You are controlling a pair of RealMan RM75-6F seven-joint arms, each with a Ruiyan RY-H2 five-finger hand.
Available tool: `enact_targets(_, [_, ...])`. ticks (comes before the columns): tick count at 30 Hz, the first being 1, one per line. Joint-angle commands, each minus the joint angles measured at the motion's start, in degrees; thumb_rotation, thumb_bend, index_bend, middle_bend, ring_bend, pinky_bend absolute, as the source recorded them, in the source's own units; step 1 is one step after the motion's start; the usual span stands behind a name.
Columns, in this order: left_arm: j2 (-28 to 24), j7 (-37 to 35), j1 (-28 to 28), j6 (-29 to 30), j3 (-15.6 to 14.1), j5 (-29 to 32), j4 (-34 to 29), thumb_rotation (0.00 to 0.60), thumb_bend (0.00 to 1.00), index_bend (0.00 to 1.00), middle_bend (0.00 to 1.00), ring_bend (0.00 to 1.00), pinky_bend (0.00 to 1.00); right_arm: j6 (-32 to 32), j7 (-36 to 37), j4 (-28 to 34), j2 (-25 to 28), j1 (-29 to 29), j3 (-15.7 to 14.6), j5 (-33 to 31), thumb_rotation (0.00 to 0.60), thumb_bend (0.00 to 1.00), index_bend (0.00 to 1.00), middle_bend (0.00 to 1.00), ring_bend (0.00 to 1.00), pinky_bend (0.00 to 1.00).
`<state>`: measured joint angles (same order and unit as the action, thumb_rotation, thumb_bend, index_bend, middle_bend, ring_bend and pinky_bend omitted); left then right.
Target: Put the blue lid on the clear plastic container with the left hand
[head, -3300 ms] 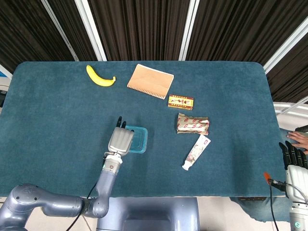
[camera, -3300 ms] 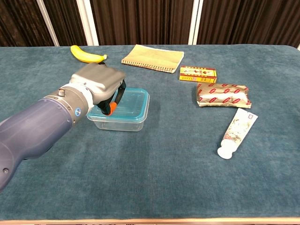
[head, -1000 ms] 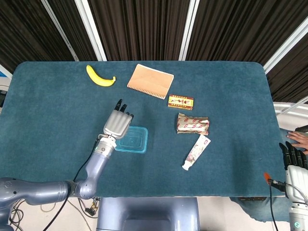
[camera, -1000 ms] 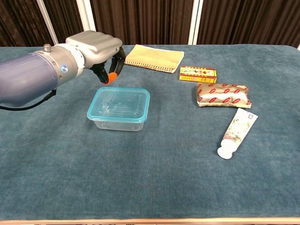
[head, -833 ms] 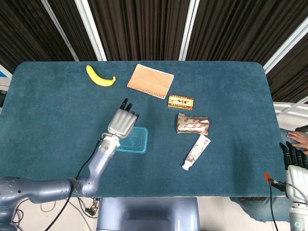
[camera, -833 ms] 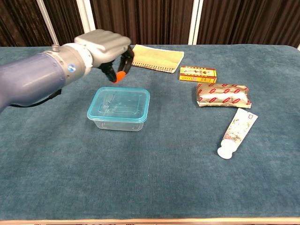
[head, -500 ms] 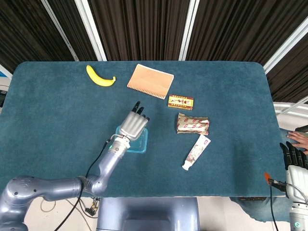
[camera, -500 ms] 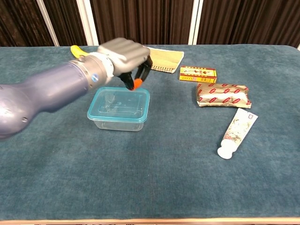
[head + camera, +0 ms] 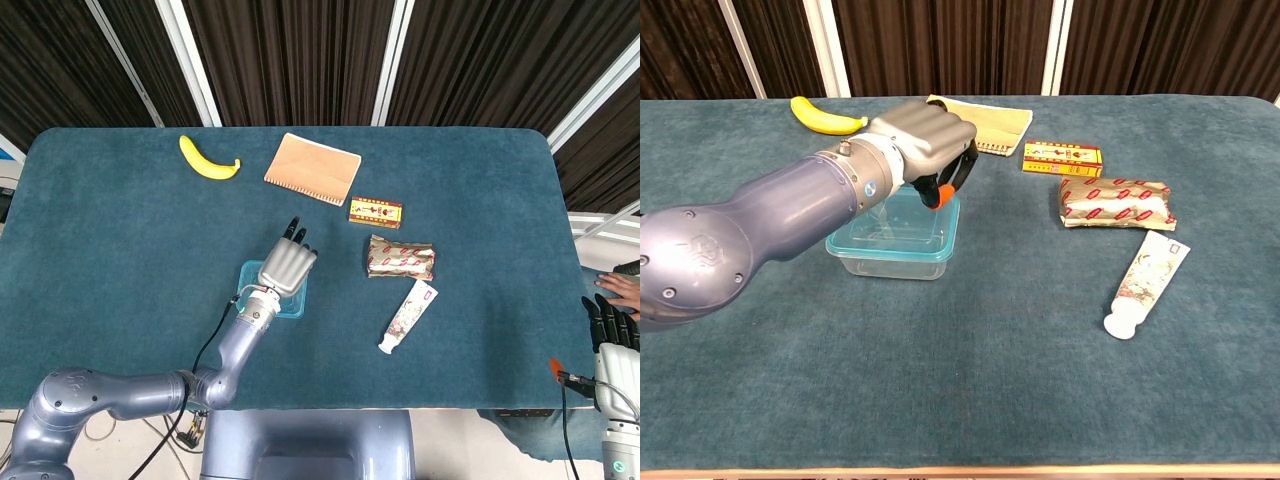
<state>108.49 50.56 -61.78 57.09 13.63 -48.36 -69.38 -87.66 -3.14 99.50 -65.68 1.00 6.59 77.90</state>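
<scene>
Blue lid (image 9: 908, 222) sits on the container (image 9: 895, 258), directly under my left robot hand (image 9: 928, 140), fingers curled, holding nothing.

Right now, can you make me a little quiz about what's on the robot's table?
1. What yellow fruit lies at the table's far left?
2. True or false: the blue lid sits on the clear container.
3. Which hand is over the container: A left, B right?

Key:
1. The banana.
2. True, it looks seated on top.
3. A. The left hand is over the container's right part; it holds nothing and its fingers are curled. The right hand is off the table's right edge, fingers straight.
</scene>
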Motion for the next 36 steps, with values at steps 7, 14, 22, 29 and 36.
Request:
enact_targets(7, [-0.4,-0.4,0.4,0.7,0.0,-0.6,0.0,0.600,0.48,0.63,0.50,0.14,0.04,0.2,-0.1,0.1,0.0,0.0,0.0,-0.2,0.600,0.27,0.05,0.00,0.00,0.00])
enact_targets(14, [-0.7,-0.5,0.7,0.2,-0.6,-1.0,0.3,0.600,0.48,0.66,0.49,0.14,0.04,0.3,-0.1,0.2,0.0,0.0,0.0,-0.4,0.600,0.27,0.05,0.00,0.00,0.00])
enact_targets(22, [-0.5,-0.9,1.2,0.9,-0.9,-1.8,1.0,0.600,0.48,0.66,0.54,0.14,0.04,0.3,-0.2,0.2,0.0,0.0,-0.1,-0.3,0.600,0.27,0.05,0.00,0.00,0.00])
enact_targets(29, [-0.6,-0.9,1.5,1.0,-1.0,-2.3,1.0,0.600,0.49,0.66,0.60,0.16,0.04,0.3,-0.3,0.2,0.0,-0.1,-0.1,-0.3,0.600,0.27,0.05,0.00,0.00,0.00])
enact_targets(36, [-0.5,-1.0,1.6,0.7,-1.2,-2.9,0.8,0.600,0.49,0.66,0.57,0.16,0.04,0.3,-0.2,0.2,0.0,0.0,-0.1,-0.2,0.600,0.27,0.05,0.00,0.00,0.00])
